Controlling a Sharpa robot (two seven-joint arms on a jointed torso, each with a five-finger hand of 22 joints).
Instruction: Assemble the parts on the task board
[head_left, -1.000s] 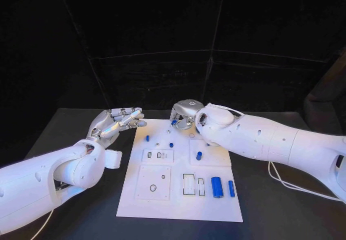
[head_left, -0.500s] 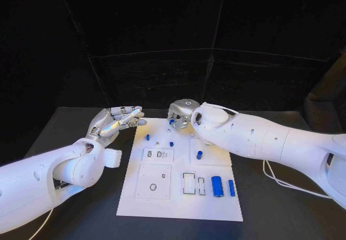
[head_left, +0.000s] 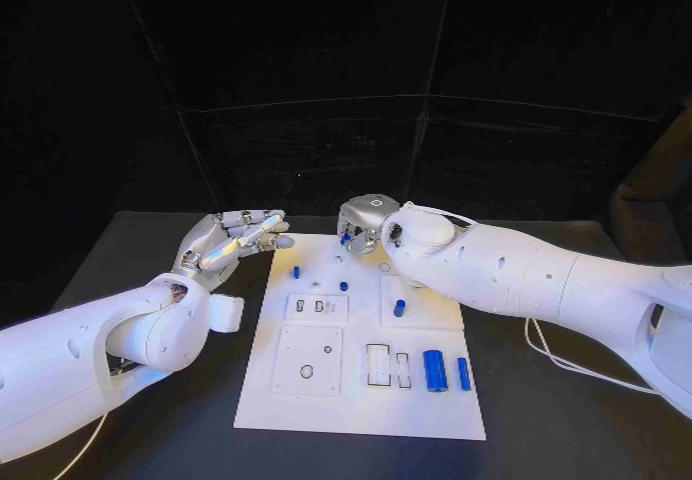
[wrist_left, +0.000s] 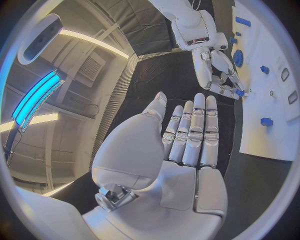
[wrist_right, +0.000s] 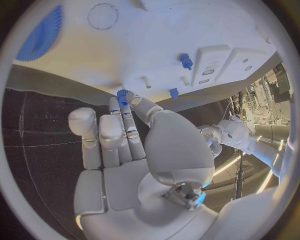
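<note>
The white task board (head_left: 361, 400) lies in the middle of the black table. My right hand (head_left: 369, 226) is down at the board's far edge and pinches a small blue toothed part (wrist_right: 122, 94) between its fingertips; that part (head_left: 346, 239) also shows under the hand, and again at the fingertips (wrist_left: 239, 92). My left hand (head_left: 231, 243) is raised beside the board's far left corner, fingers (wrist_left: 190, 131) straight and side by side, holding nothing. Blue pegs (head_left: 296, 273) (head_left: 343, 288) (head_left: 398, 310) stand on the board. Two blue cylinders (head_left: 433, 373) (head_left: 463, 375) lie near its right side.
A large blue toothed wheel (wrist_right: 40, 35) sits on the board (wrist_right: 156, 45) near the right hand. Recessed slots (head_left: 315, 309) and a plate with a hole (head_left: 306, 373) mark the board's left half. A cable (head_left: 555, 360) trails on the table at the right.
My right hand with the small blue part has drifted slightly left and away, towards the board's far edge. The left hand has hardly moved.
</note>
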